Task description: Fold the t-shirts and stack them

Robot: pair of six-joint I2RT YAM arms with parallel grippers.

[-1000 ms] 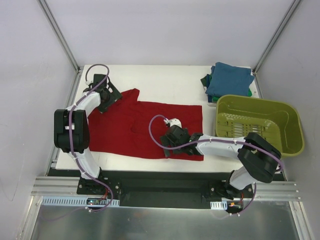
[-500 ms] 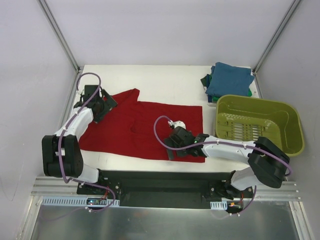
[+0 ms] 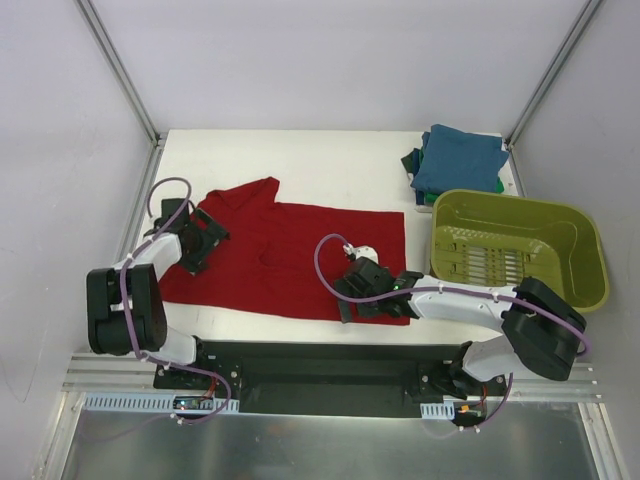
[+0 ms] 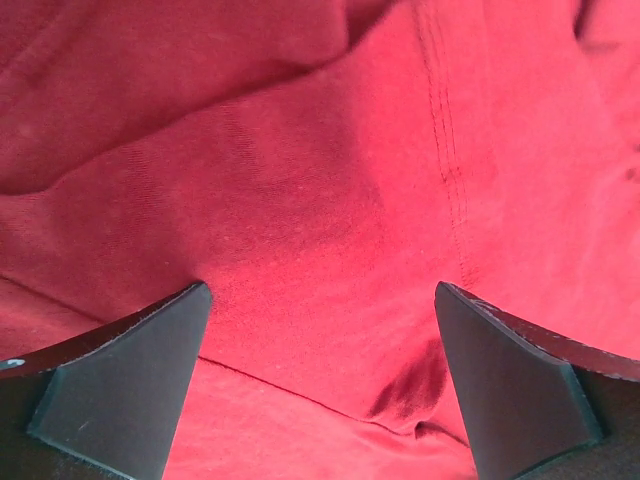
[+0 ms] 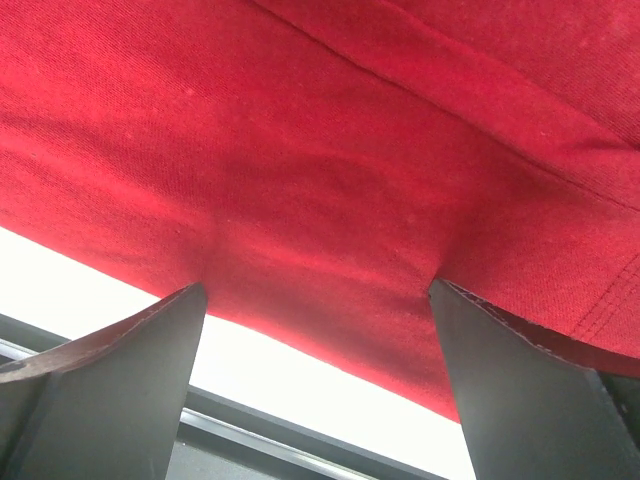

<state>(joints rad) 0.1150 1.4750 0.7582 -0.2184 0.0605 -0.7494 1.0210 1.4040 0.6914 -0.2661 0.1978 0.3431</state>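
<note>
Red cloth: the dark red t-shirt (image 3: 280, 255) lies spread open and unfolded on the white table (image 3: 330, 160), reaching from the 9 o'clock side past the middle. One flap juts toward 11 o'clock and a straight edge faces 3 o'clock.
Left arm: the left gripper (image 4: 320, 292) sits on the shirt's 9 o'clock end. Its fingers are spread as wide as they go, with both tips down on the cloth. A single seam or fold line runs through the gap between them. Nothing is pinched.
Right arm: the right gripper (image 5: 315, 288) is at the shirt's 5 o'clock corner, along the near edge. Its fingers are also spread wide, and the tips press on the cloth just inside the hem. White table shows beyond that hem in the wrist view. Nothing is clamped.
Folded pile: the teal-blue folded shirt (image 3: 458, 160) tops a stack at the table's 1 o'clock corner. The green folded shirt (image 3: 414, 162) peeks out beneath it on the 9 o'clock side. The stack lies well apart from the red shirt.
Plastic: the olive-green basket (image 3: 520, 205) stands at 3 o'clock. Its far rim is right against the pile's 6 o'clock edge, and its 9 o'clock wall is just beside the red shirt's straight edge.
</note>
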